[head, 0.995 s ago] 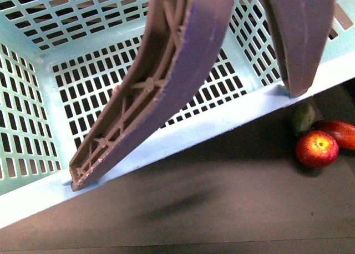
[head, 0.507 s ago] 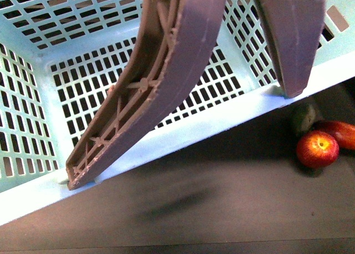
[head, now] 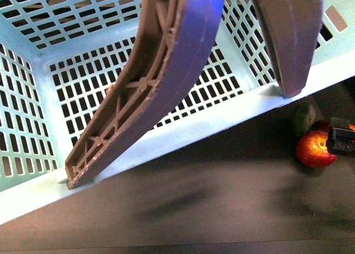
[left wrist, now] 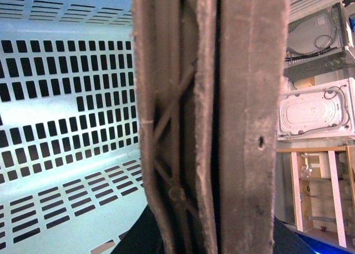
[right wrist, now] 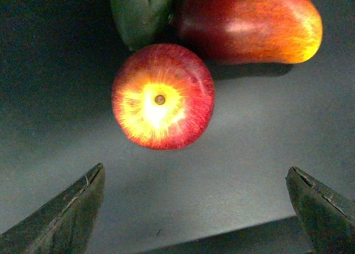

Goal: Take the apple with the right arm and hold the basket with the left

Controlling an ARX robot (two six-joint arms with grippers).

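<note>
At the front view's right edge, the red apple (head: 315, 150) lay on the dark table (head: 222, 209) below the turquoise basket (head: 183, 129) rim, beside a green fruit (head: 304, 118) and an elongated red fruit (right wrist: 244, 24), facing the right gripper (right wrist: 194, 173), whose empty fingers (right wrist: 66, 209) spread wide, short of it.

Red apple (head: 315, 150) to the right, big turquoise basket (head: 222, 118) filling the left and far side.
The apple sits on the dark tabletop (head: 194, 209) with its stem dimple up, a yellow patch spreading into streaky red skin. It lies near the basket's near right corner, not touching it. The basket has slotted lattice walls, and its brown ribbed handles (head: 166, 76) are swung up above the near rim.
</note>
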